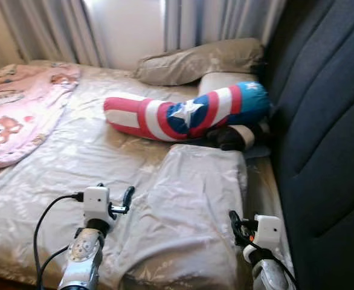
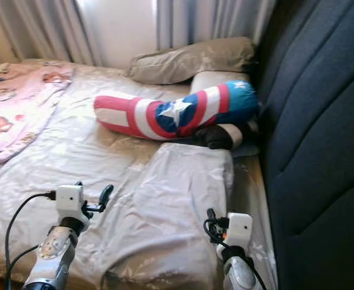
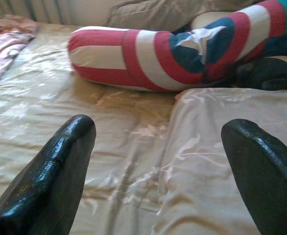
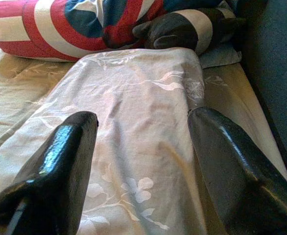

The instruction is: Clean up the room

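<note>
Beige floral sheeting is covering the bed, and a folded blanket of the same cloth is lying near the dark blue headboard. The left gripper is hovering well above the sheet beside the blanket, its fingers spreading wide and holding nothing. The right gripper is hanging over the blanket, fingers likewise apart and empty. Beyond the blanket, a red, white and blue star-patterned bolster is lying across the bed, touching a black-and-white plush toy. A tan pillow is resting behind it, and a pink bear-print quilt is lying at the far left.
</note>
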Tool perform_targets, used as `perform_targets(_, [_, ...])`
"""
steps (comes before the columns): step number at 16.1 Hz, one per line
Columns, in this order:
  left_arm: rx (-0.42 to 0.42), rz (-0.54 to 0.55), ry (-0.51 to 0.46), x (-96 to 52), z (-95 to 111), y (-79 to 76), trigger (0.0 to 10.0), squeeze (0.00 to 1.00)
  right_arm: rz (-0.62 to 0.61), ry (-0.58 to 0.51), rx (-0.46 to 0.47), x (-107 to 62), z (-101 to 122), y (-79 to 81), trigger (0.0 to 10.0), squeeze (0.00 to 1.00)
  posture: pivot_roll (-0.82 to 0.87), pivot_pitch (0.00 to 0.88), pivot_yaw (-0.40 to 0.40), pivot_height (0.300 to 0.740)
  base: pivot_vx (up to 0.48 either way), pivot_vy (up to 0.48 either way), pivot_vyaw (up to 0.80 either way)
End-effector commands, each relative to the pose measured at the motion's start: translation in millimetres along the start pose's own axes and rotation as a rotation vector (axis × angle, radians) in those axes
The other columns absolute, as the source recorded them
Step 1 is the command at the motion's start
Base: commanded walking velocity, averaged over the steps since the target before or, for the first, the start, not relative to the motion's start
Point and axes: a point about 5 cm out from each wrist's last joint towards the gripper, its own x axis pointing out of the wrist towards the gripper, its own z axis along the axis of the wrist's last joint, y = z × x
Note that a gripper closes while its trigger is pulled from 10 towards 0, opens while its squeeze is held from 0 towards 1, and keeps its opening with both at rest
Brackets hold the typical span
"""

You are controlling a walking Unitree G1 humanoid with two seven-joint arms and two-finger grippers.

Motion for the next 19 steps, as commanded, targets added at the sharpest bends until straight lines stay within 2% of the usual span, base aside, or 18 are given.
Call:
perform_targets(1, [-0.007, 0.003, 0.012, 0.6, 0, 1.0, 10.0, 0.00, -0.018, 0.018, 0.002, -2.1, -3, -4.8, 10.0, 0.00, -0.03, 0.000, -0.046, 0.740, 0.000, 0.480, 0.00])
perform_targets(3, [0.002, -0.003, 0.011, 0.8, 1, 0.9, 10.0, 0.00, -0.033, 0.039, 0.013, -1.9, -5, -6.0, 10.0, 0.00, -0.03, 0.000, -0.046, 0.740, 0.000, 0.219, -0.24])
perform_targets(6, [0.005, -0.007, 0.003, 1.3, 3, -0.3, 10.0, 0.00, -0.034, 0.039, 0.006, -0.9, -5, -6.7, 10.0, 0.00, -0.03, 0.000, -0.044, 0.740, 0.000, 0.000, -0.78])
perform_targets(10, [-0.006, -0.012, -0.016, 5.3, 8, -3.1, 10.0, 0.00, -0.048, 0.028, -0.002, 1.0, -2, -8.7, 10.0, 0.00, -0.03, 0.000, -0.041, 0.740, 0.000, 0.000, 0.00])
perform_targets(19, [-0.027, -0.028, -0.008, 4.2, 7, -10.3, 10.0, 0.00, -0.053, 0.028, -0.009, 1.4, -2, -9.8, 10.0, 0.00, -0.03, 0.000, -0.039, 0.740, 0.000, 0.000, 0.00])
